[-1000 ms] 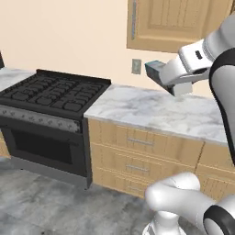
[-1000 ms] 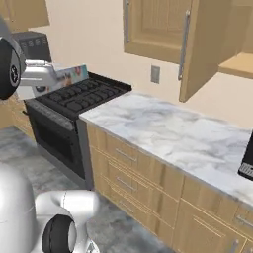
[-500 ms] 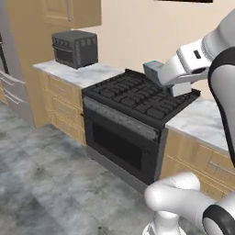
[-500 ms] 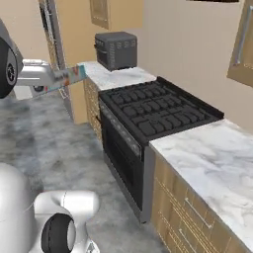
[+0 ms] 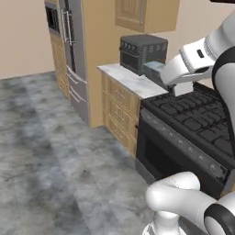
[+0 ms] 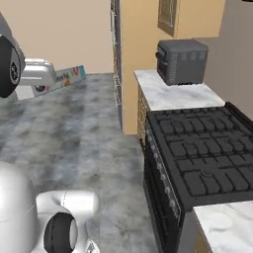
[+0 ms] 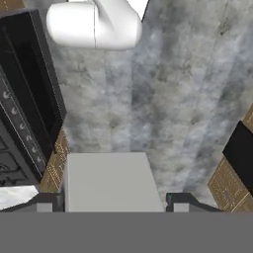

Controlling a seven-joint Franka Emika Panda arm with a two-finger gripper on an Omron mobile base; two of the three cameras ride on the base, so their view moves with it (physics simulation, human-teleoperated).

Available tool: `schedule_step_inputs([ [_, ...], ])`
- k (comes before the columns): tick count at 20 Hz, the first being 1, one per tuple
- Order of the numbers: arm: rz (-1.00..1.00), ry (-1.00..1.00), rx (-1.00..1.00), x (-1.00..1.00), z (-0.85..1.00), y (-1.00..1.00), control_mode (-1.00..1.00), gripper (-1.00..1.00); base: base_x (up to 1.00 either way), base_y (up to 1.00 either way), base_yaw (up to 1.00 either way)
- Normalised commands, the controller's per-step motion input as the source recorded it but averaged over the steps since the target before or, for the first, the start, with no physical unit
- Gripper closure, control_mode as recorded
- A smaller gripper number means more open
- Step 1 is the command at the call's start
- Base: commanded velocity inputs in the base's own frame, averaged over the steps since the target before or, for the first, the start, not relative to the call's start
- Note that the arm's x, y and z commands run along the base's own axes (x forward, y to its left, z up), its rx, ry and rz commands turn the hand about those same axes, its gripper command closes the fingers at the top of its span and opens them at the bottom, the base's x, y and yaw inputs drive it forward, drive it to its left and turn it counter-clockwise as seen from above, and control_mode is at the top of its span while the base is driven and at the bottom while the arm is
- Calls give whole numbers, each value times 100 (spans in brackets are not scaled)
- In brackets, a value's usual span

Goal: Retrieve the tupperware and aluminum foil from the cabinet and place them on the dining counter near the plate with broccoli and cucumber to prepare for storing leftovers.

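Observation:
My gripper [image 7: 113, 203] is shut on the aluminum foil, a long grey box [image 7: 111, 182] that sits between the two finger tips in the hand view. From the left base view the foil box [image 5: 154, 69] sticks out of the gripper [image 5: 164, 74] at chest height, in front of the toaster oven. From the right base view the foil box [image 6: 66, 79] shows a coloured label and juts rightward from the gripper [image 6: 49, 83], held high over the grey floor.
A black stove [image 5: 197, 124] [image 6: 197, 153] stands to the right. Beyond it a marble counter [image 5: 126, 78] carries a dark toaster oven [image 5: 142, 51] [image 6: 182, 62]. A steel fridge [image 5: 73, 55] stands further on. Grey floor [image 5: 50, 151] lies open to the left.
The whole picture has shifted as the base turned and drove: counter and upper cabinet slid out, stove moved right, toaster oven and fridge came in. The foil box stays in the gripper.

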Motion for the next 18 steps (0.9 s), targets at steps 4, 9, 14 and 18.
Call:
schedule_step_inputs([
  [4,0,0,0,0,0,0,100,100,100,26,46],
  [9,0,0,0,0,0,0,100,100,100,14,39],
  [14,0,0,0,0,0,0,100,100,100,0,33],
  [18,0,0,0,0,0,0,100,100,100,0,31],
])
